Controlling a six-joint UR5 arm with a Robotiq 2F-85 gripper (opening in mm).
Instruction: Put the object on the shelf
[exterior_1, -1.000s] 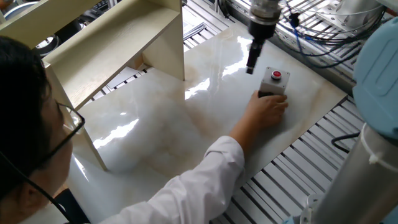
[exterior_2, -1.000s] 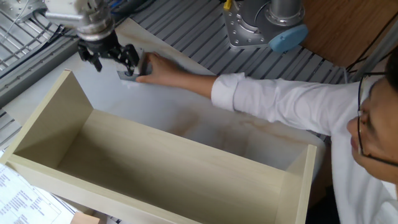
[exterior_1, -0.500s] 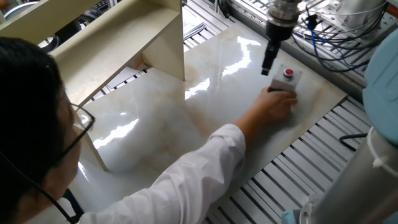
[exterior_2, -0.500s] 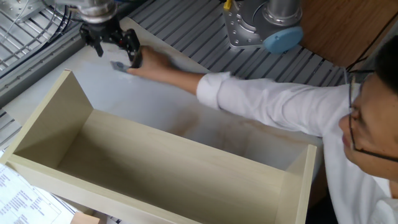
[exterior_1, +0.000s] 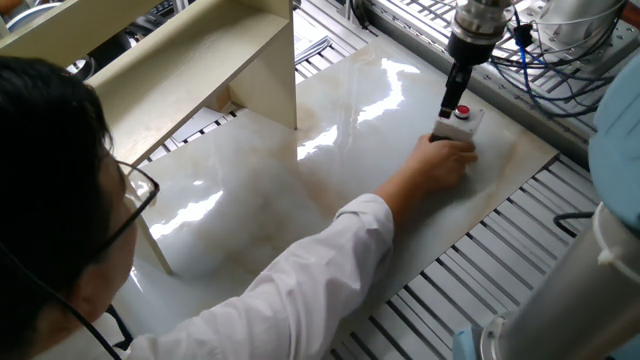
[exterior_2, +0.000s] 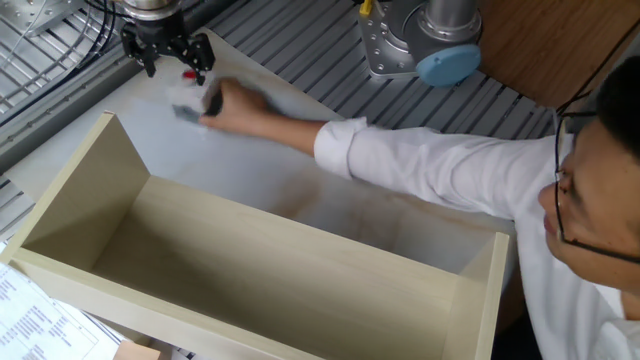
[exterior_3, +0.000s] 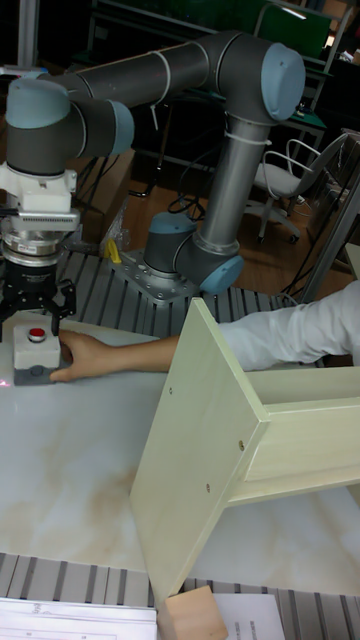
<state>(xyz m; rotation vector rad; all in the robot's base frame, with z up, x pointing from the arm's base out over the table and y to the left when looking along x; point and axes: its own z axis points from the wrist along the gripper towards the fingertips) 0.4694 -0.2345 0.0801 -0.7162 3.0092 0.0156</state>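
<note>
The box (exterior_3: 33, 352) sits near a far corner of the tabletop (exterior_1: 250, 200), well apart from the shelf (exterior_3: 215, 440), its red button (exterior_3: 37, 334) facing up. A person's hand (exterior_1: 440, 163) is on it, touching its near side. The gripper (exterior_3: 35, 306) hangs just above the box with fingers spread, holding nothing; whether a fingertip touches the top, you cannot tell.

You are at the approach, with nothing of the task done yet. Judge it this way: do not descend while the hand rests against the box. Once the hand is clear, centre the fingers over the grey body so they straddle its sides, and keep them off the button. Go low enough to clamp the body rather than the light top face, then close squarely so the box does not twist.

Count what you have: one box, one button, one shelf, one gripper, one hand on the tabletop.
</note>
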